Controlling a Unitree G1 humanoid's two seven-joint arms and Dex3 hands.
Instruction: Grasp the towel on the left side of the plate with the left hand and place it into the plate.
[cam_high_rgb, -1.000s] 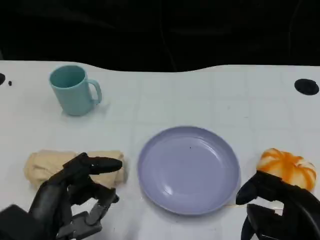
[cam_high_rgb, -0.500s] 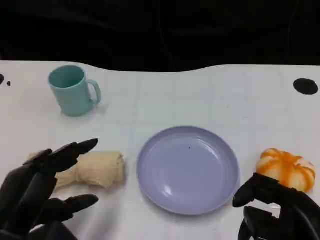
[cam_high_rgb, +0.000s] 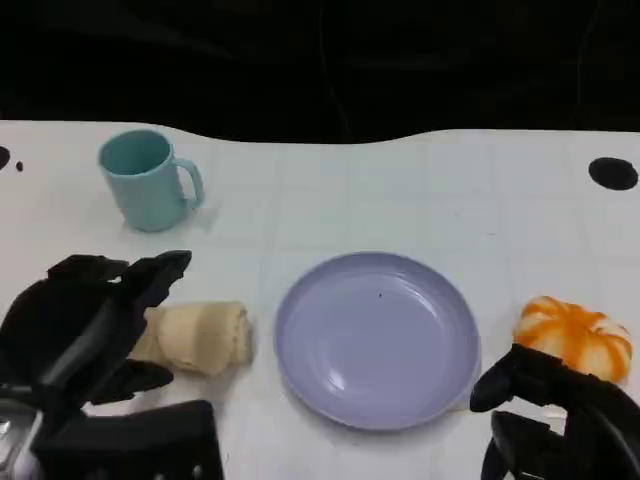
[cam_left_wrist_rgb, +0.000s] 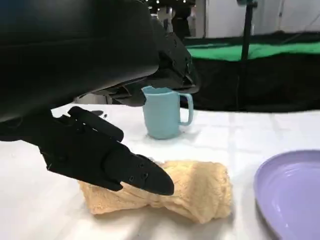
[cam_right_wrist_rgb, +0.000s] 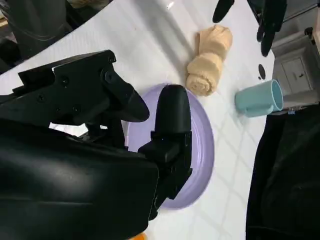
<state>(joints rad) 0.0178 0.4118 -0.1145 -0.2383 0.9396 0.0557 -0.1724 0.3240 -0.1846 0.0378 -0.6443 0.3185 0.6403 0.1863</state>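
Fingers (cam_left_wrist_rgb: 130, 172) of the spread left hand (cam_high_rgb: 85, 320) hover above the towel (cam_left_wrist_rgb: 200, 187) (wrist view shows the gap).

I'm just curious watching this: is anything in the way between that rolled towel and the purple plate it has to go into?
Nothing visible. The towel lies just left of the plate, with bare table between them. The mug stands farther back.
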